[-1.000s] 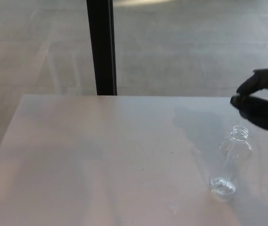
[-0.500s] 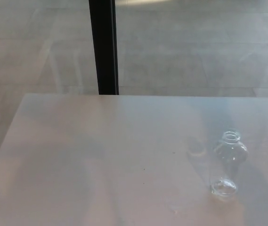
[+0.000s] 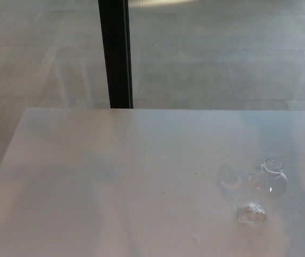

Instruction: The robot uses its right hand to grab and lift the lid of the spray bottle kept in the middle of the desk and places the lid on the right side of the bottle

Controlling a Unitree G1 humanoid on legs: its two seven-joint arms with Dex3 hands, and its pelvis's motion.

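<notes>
Head view shows a clear, bulbous plastic spray bottle [image 3: 263, 190] standing upright, uncapped, on the pale table's [image 3: 114, 176] near right; neither hand shows, so their state is unknowable.

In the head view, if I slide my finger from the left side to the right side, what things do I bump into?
Bare part of the desk → black post behind the desk → clear bottle near the right edge. No robot hand shows.

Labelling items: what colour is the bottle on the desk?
Colourless, see-through plastic bottle; shows best in the head view.
</notes>
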